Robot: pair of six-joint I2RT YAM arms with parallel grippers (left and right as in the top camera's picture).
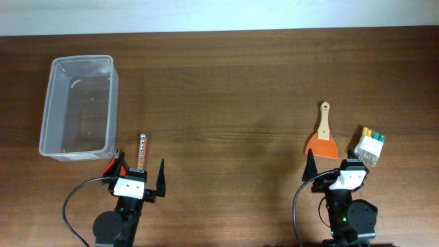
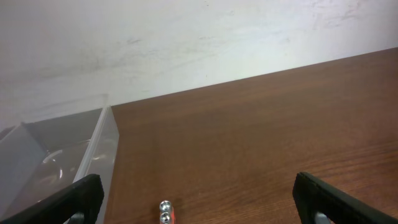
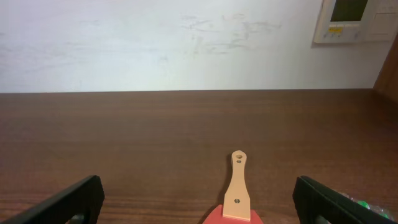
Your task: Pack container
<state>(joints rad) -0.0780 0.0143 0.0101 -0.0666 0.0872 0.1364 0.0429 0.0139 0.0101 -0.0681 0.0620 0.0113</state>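
**Q:** Where is the container [image 1: 79, 110]?
**A:** Upper left of the overhead frame, upright on the table [image 1: 226, 89], open at the top, with nothing visible inside. In the left wrist view its clear wall fills the lower left.

**Q:** What is the state of the left end effector [image 1: 142, 160]?
**A:** Fingers wide apart, gripping nothing. It sits at the lower left of the overhead frame, just below and right of the container's near corner. A metal strip [image 1: 142, 147] lies lengthwise on the table with its lower end between the fingers in that view. It touches neither finger.

**Q:** And the right end effector [image 1: 336, 163]?
**A:** Likewise spread open and empty, at the lower right. Just above it lies a scraper [image 1: 323, 137], with its orange blade toward the arm and its wooden handle pointing to the top of the frame. A white packet [image 1: 370, 146] with yellow and green tips lies just right of the scraper, apart from it.

**Q:** How do the loose items stand relative to the container?
**A:** All lie outside it. The strip is near its lower right corner. The scraper and packet are well apart from it, across the table.
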